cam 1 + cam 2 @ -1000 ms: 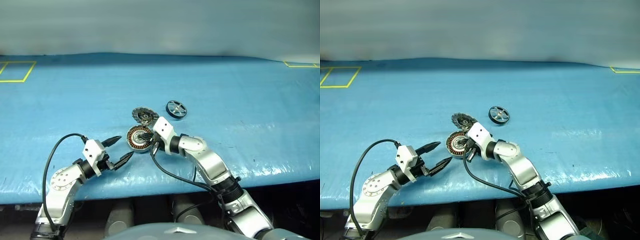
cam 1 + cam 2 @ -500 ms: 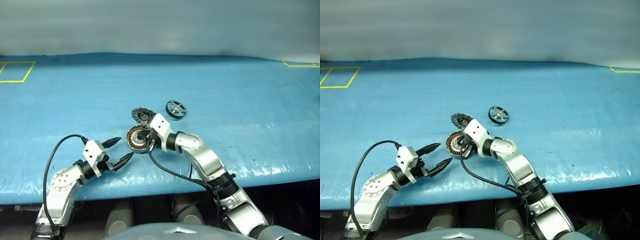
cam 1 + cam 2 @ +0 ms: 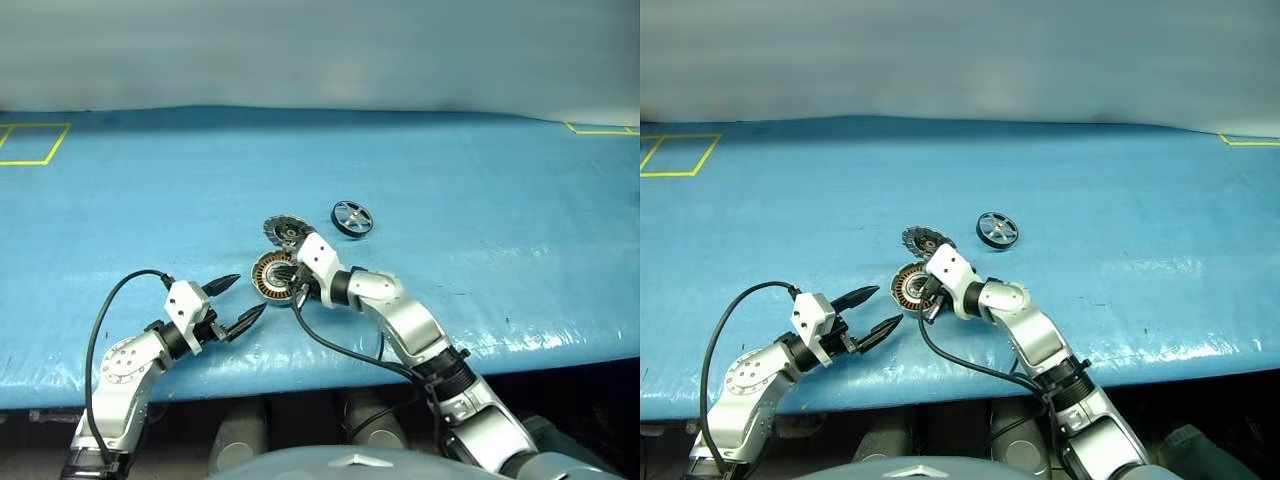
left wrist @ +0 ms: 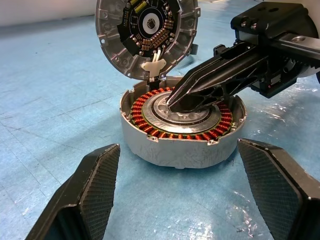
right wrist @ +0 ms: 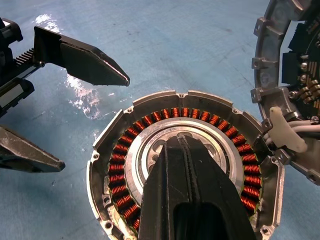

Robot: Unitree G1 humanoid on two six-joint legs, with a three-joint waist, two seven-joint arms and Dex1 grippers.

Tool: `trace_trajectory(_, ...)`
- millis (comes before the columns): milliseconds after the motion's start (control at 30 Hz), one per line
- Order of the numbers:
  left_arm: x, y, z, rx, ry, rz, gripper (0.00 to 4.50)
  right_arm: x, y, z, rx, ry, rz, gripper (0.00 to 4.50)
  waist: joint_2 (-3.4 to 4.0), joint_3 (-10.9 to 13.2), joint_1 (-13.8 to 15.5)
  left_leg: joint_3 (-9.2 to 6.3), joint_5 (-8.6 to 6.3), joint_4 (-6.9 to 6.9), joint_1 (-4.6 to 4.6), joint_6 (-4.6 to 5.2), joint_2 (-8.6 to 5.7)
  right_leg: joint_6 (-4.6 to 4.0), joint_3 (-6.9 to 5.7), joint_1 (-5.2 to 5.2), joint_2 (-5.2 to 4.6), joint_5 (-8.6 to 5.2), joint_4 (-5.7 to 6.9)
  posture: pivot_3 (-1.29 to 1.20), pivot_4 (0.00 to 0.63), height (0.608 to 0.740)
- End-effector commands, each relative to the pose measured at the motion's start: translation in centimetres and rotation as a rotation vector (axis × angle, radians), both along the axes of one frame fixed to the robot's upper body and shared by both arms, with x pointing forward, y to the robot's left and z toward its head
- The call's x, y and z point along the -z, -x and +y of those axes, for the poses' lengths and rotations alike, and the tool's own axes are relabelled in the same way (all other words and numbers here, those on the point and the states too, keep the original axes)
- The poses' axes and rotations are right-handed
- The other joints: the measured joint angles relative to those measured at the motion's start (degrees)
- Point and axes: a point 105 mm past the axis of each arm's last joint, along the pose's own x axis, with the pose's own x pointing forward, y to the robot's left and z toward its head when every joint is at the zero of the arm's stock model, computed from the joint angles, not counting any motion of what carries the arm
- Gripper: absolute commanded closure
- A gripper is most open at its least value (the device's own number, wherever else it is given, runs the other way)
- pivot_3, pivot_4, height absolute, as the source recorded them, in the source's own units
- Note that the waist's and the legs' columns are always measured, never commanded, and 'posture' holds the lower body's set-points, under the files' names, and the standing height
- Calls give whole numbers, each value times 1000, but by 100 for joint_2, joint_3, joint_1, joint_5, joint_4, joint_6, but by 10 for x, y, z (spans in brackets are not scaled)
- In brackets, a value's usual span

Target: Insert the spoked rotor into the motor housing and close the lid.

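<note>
The motor housing (image 3: 272, 276) lies flat on the blue table, its copper windings (image 5: 182, 113) ringing a silver hub. My right gripper (image 5: 178, 142) is shut with nothing between its fingers, and its tips sit on that hub (image 4: 186, 113). The lid (image 4: 145, 34) stands tilted against the housing's far side, ribbed electronics face showing, joined to it by a white wire piece. The spoked rotor (image 3: 351, 218) lies alone, farther back and to the right. My left gripper (image 3: 251, 293) is open just left of the housing, its fingers (image 4: 95, 187) pointing toward it without touching.
Blue sheeting covers the table (image 3: 480, 200), whose front edge (image 3: 330, 365) runs just below both grippers. Yellow tape marks lie at the far left (image 3: 30, 143) and far right (image 3: 600, 129). Black cables (image 3: 340, 350) hang from both wrists.
My right arm's elbow has drawn slightly to the left while its shut fingertips stay on the housing's hub. The left gripper and all three parts are where they were.
</note>
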Motion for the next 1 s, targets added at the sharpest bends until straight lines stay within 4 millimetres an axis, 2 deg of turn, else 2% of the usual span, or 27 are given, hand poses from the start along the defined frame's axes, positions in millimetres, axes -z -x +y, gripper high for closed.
trace_trajectory(33,-9,-1,-3,19,0,-49,412,-28,4,1,-16,-71,-64,4493,0,0,2,0,0,0,-2,0,0,0,0,-2,0,0,0,0,150,740)
trace_trajectory(233,-12,-2,-9,49,32,-41,412,-42,13,-12,-15,-70,-98,4493,0,1,8,0,0,-1,-2,0,0,0,0,-1,0,-1,0,0,150,740)
trace_trajectory(300,-15,-1,-10,67,42,-36,412,-44,17,-21,-7,-58,-99,4493,0,1,10,0,0,-1,-2,0,0,0,0,-1,-1,-1,-1,0,150,740)
trace_trajectory(433,-27,0,-9,82,80,-46,412,-35,17,-64,96,71,-100,4493,-3,3,50,-2,-1,-2,-6,-1,-4,1,-2,-2,-7,-4,-4,0,150,740)
trace_trajectory(500,-30,0,-8,90,83,-50,412,-32,11,-87,165,130,-111,4493,-5,4,54,1,-1,0,-7,-2,-6,2,-2,-2,-10,-4,-6,0,150,740)
trace_trajectory(567,-33,-1,-8,96,78,-56,412,-32,-3,-112,282,194,-131,4493,-3,4,44,3,-1,1,-5,-2,-6,2,-2,-2,-9,-4,-6,0,150,740)
trace_trajectory(600,-34,-1,-8,100,77,-58,412,-33,-14,-125,352,243,-156,4324,-4,4,42,4,-1,1,-4,-2,-5,3,-2,-3,-8,-4,-5,0,150,740)
trace_trajectory(667,-34,-2,-10,105,76,-58,412,-36,-27,-138,434,281,-190,3949,-5,5,31,6,-1,2,-2,-2,-3,2,-2,-3,-6,-4,-4,0,150,740)
trace_trajectory(700,-34,-3,-11,108,76,-58,412,-40,-34,-141,468,273,-201,3638,-5,5,29,6,-1,2,-2,-2,-3,3,-2,-4,-6,-4,-4,0,150,740)
trace_trajectory(800,-34,-4,-14,115,79,-57,412,-50,-52,-146,543,242,-221,3638,-5,6,14,6,-1,0,-4,-2,-3,2,-2,-4,-5,-4,-4,0,150,740)
trace_trajectory(1000,-33,-4,-14,111,77,-63,412,-46,-79,-141,564,194,-167,3638,-5,6,25,3,-2,-2,-9,-1,-5,2,-2,-2,-6,-3,-9,0,150,740)
